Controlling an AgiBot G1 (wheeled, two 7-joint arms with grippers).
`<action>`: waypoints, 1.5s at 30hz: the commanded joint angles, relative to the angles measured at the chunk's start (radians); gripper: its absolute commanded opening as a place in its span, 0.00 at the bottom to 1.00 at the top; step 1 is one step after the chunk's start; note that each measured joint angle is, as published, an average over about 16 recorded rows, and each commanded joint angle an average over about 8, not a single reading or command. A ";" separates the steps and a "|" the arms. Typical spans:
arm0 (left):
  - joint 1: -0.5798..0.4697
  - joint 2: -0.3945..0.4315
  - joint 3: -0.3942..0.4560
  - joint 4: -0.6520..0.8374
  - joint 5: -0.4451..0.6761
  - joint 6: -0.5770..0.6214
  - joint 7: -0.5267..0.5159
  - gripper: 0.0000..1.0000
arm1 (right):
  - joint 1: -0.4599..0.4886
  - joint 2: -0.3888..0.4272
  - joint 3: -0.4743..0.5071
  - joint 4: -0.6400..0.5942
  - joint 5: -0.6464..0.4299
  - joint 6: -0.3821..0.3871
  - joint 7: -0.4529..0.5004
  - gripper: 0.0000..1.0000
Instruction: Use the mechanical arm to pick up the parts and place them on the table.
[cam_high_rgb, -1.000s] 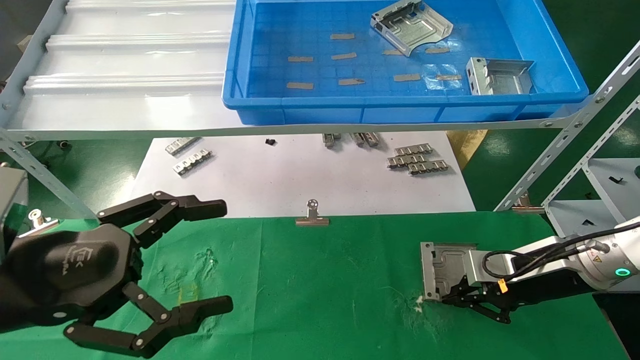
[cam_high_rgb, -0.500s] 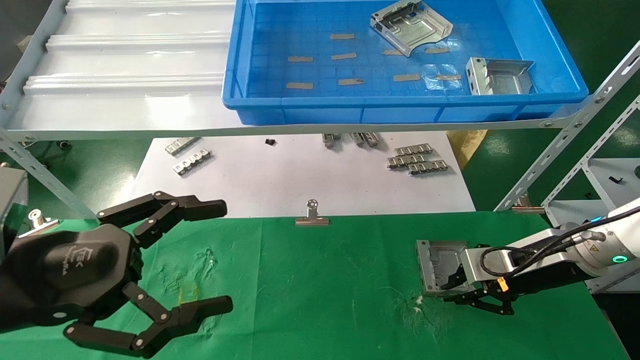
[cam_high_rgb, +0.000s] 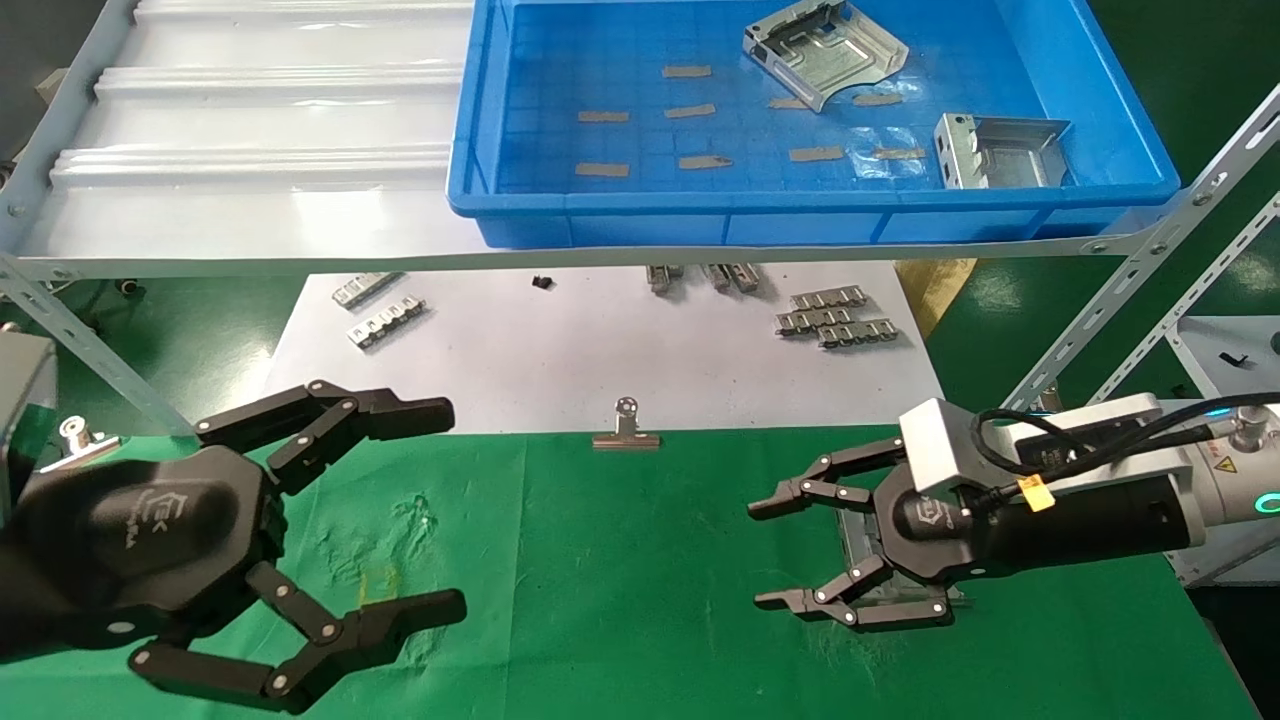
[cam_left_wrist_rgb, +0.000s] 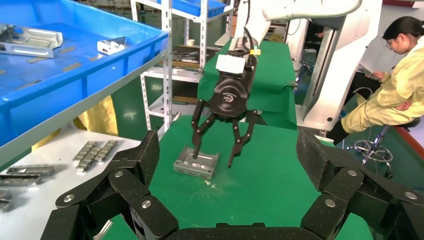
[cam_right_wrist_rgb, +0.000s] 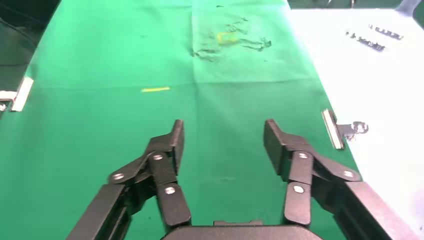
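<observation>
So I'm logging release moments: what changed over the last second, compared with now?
The right gripper let go of the part it had been holding down on the table, opened, and lifted clear above it; the part now lies alone on the green cloth. The left gripper stayed open and parked, and the two parts in the blue tray did not move.
</observation>
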 joint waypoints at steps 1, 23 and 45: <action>0.000 0.000 0.000 0.000 0.000 0.000 0.000 1.00 | -0.014 0.026 0.023 0.050 0.051 -0.006 0.034 1.00; 0.000 0.000 0.000 0.001 0.000 0.000 0.000 1.00 | -0.140 0.063 0.247 0.190 -0.004 0.022 0.130 1.00; 0.000 0.000 0.001 0.001 -0.001 0.000 0.001 1.00 | -0.417 0.168 0.746 0.537 -0.078 0.063 0.371 1.00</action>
